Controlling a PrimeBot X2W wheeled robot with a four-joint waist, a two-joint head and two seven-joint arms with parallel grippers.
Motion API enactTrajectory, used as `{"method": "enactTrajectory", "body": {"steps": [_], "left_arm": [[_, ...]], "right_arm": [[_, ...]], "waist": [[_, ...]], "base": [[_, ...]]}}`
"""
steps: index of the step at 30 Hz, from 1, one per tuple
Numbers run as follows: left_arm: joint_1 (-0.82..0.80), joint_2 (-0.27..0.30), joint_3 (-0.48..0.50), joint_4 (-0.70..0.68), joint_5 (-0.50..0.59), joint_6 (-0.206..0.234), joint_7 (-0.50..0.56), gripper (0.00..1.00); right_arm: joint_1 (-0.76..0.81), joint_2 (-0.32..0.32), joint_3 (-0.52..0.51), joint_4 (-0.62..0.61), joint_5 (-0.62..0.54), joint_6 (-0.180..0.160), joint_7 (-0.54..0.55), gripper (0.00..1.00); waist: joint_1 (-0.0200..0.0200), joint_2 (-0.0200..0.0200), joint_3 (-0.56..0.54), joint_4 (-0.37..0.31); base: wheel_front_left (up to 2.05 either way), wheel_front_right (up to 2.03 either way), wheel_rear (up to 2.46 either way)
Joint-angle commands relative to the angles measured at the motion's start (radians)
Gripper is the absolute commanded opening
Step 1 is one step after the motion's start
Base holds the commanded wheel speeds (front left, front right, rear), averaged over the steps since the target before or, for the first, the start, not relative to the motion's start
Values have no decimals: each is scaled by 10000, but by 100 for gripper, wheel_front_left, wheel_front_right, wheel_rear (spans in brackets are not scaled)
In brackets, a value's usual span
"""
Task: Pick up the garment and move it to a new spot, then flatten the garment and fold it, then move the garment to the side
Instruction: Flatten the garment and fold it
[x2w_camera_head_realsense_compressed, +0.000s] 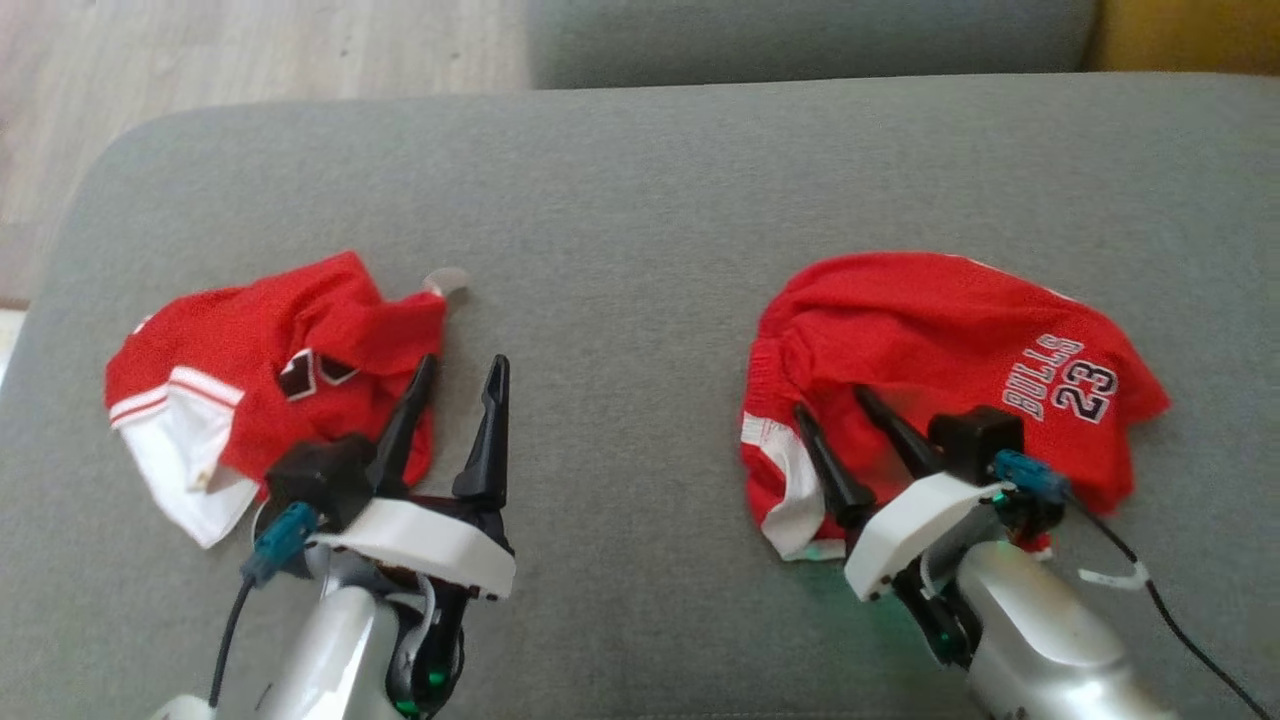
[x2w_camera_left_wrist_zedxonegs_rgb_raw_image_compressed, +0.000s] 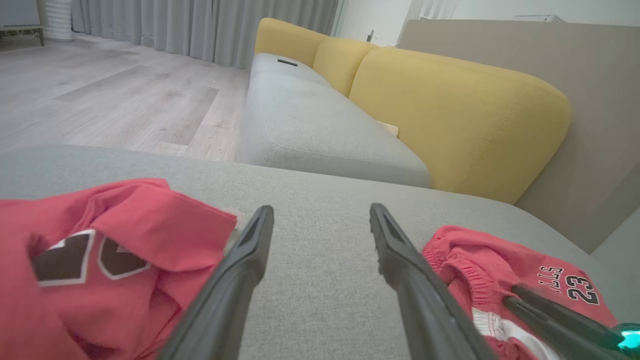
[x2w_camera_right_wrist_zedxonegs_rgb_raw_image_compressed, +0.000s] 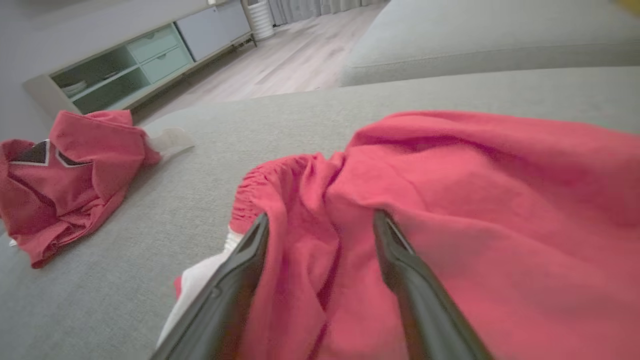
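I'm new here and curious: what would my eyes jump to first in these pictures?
Two bright red clothes on the grey cushion: a crumpled red garment on the robot's left, and a red garment with BULLS 23 on its right. The open right gripper hangs over that one, and the open left gripper is beside the crumpled one.

Red garment (x2w_camera_head_realsense_compressed: 950, 330), grey cushion (x2w_camera_head_realsense_compressed: 640, 180)
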Motion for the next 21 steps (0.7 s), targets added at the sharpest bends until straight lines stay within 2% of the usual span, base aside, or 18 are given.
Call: {"method": "enactTrajectory", "body": {"steps": [1,12,21], "left_arm": [[-161,33,356,-324,72,-57,-120,100],[-55,33,661,-374,-7,-106,-120,100],[-76,33,855,-239,-78,-267,-120,100]], "right_arm": [[-54,25,-60,-291,-174,-9,-126,100],[1075,-134,-2132,-1622,-941,-9,-137,100],[2849,348,-4354,-3960,-1826,-9,-138,100]], "waist": [[0,0,-101,-233],[0,0,-179,-1119],[0,0,33,-1436]], "base": [[0,0,0],[0,0,0],[0,0,0]]}}
